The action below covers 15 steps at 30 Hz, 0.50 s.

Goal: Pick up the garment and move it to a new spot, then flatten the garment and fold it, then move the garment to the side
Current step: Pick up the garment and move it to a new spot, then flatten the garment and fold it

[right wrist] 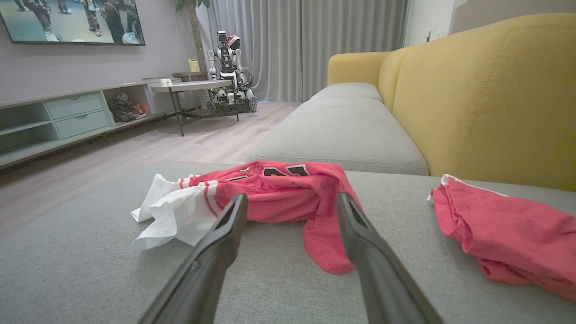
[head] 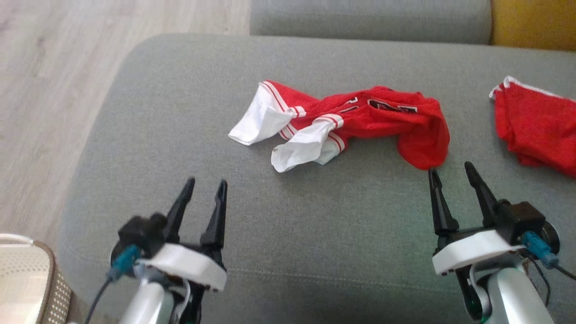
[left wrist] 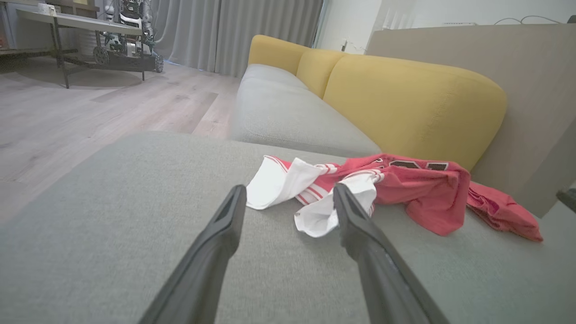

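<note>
The garment [head: 360,117], red with white sleeves, lies crumpled in the middle of the seat [head: 180,112], well in from the rounded left edge, where the seat drops to the floor [head: 45,90]. Bare grey fabric runs along the near side and to the left of the sleeves. To the right, a strip of bare seat separates it from a second red cloth [head: 535,130], which runs off the head view's right edge. The left gripper [head: 207,181] hovers with fingers apart and empty, well short of the sleeves. The right gripper [head: 450,167], likewise spread and empty, has one fingertip just beside the red hem. In the head view a basket [head: 27,279] stands at the seat's near left corner. The wrist views add the yellow backrest [left wrist: 405,99] behind; the right wrist view also shows a table [right wrist: 193,85], another robot [right wrist: 229,67] and a TV [right wrist: 72,20].
</note>
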### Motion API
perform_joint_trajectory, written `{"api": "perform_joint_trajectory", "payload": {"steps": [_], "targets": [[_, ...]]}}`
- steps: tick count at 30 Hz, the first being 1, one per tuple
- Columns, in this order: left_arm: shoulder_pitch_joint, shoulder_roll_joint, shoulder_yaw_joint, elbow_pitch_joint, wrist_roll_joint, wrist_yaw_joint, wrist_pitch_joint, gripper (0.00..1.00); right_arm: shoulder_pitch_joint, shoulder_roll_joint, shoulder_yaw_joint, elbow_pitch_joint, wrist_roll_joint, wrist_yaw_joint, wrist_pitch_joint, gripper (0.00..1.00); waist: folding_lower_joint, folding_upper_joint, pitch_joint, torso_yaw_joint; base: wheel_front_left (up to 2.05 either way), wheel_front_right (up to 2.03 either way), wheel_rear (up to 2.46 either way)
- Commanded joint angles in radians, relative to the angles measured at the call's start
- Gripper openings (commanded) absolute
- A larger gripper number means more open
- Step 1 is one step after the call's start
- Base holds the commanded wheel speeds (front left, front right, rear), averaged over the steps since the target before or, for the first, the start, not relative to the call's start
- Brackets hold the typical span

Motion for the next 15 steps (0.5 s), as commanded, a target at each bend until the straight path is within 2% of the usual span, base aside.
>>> {"api": "perform_joint_trajectory", "payload": {"steps": [1,9,15], "targets": [[-0.042,-0.002,0.044,-0.04,0.014,-0.008,-0.005,1.0,-0.026,0.003,0.023,-0.03,0.003,0.0,-0.006,1.0,0.0,-0.0001,-0.011,0.006,0.0,0.0,0.0],[-0.021,-0.012,0.078,-0.046,0.049,-0.025,-0.005,1.0,-0.034,0.003,0.047,-0.02,0.01,0.0,-0.006,1.0,0.0,-0.0001,-0.01,-0.02,0.0,0.0,0.0],[-0.044,-0.012,0.044,-0.024,0.018,-0.007,-0.005,1.0,-0.045,0.003,0.055,-0.02,0.018,0.0,-0.006,1.0,0.0,-0.0001,0.027,-0.052,0.0,0.0,0.0]]}}
